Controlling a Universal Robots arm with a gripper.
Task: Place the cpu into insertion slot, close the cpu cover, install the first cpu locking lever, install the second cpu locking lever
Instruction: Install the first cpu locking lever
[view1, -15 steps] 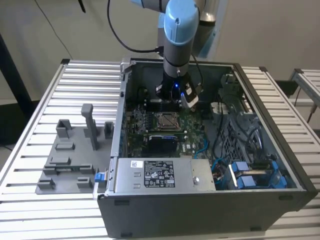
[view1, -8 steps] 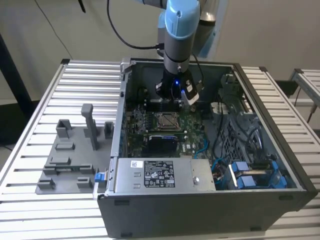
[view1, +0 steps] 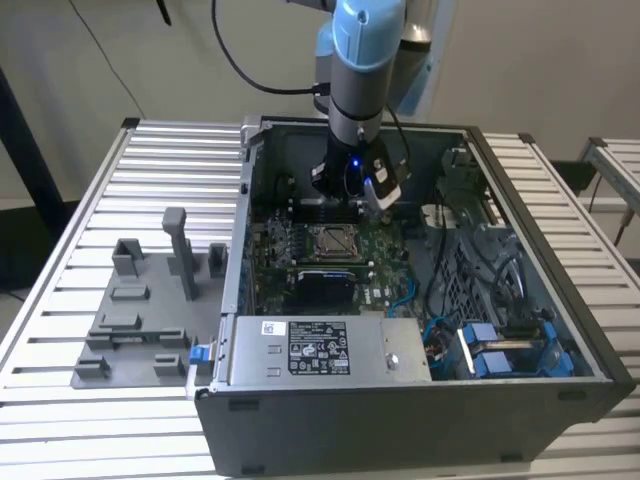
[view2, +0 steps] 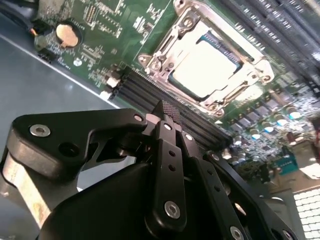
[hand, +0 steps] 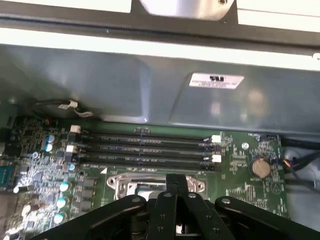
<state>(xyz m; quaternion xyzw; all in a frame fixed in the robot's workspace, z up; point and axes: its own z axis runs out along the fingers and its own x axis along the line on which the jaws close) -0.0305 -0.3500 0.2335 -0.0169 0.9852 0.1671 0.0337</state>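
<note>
Gripper (view2: 169, 109) over memory slots (hand: 145, 147), near cpu (view2: 210, 67)

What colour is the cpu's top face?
Pale silvery metal with a bright glare. The cpu shows best in the second wrist view.

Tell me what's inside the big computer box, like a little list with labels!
place: open computer case on a slatted metal table
gripper: shut, holding nothing, over the memory slots beside the insertion slot
cpu: lying in the insertion slot
cpu cover: down, its silver frame around the cpu
locking levers: cannot tell if latched
also there: round coin battery on the green board
</note>
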